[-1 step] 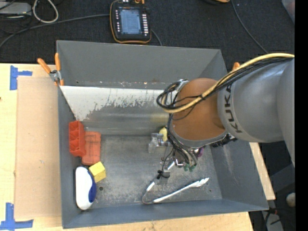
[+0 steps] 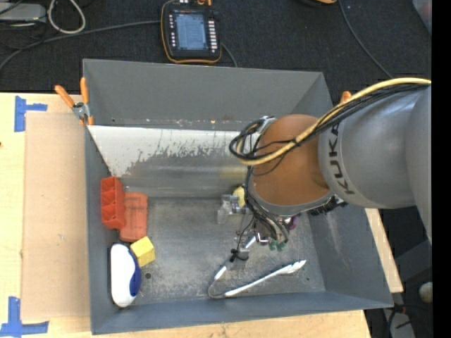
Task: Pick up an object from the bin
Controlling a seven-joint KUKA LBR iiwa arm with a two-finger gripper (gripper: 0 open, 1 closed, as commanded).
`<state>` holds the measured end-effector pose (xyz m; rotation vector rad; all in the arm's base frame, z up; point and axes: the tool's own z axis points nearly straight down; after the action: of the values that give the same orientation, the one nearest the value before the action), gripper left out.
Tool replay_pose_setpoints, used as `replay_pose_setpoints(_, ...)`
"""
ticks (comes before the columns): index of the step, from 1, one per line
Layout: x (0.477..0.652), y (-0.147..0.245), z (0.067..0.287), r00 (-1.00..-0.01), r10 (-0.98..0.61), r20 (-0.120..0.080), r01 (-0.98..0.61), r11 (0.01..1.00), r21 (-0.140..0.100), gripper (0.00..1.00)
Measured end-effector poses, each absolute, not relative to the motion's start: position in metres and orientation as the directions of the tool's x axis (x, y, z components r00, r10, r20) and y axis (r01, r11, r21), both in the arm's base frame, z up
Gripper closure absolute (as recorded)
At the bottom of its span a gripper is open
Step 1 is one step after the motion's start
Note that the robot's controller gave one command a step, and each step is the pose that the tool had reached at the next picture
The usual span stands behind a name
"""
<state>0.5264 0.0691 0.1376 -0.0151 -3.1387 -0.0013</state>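
My gripper [image 2: 241, 248] hangs low in the bin's front middle, under the arm's orange cover. Its tip is just above the upper arm of a pair of white tongs [image 2: 262, 280], which lie flat near the front wall with their hinge end to the left. Whether it touches the tongs I cannot tell. A small grey and yellow thing [image 2: 230, 204] lies just behind and to the left of the gripper, partly hidden by the cover.
Along the left wall lie a red-orange plastic piece [image 2: 123, 206], a yellow block [image 2: 142, 251] and a white and blue oval thing [image 2: 124, 274]. The arm and its cables cover part of the bin's right half. Bare floor lies between the left-hand things and the tongs.
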Motion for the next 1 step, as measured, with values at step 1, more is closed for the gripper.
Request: replay_pose_setpoints(1, 0.5113, 0.0594, 0.0820, -0.948, -0.319, 0.008, -0.319, 0.948, 0.003, 0.00)
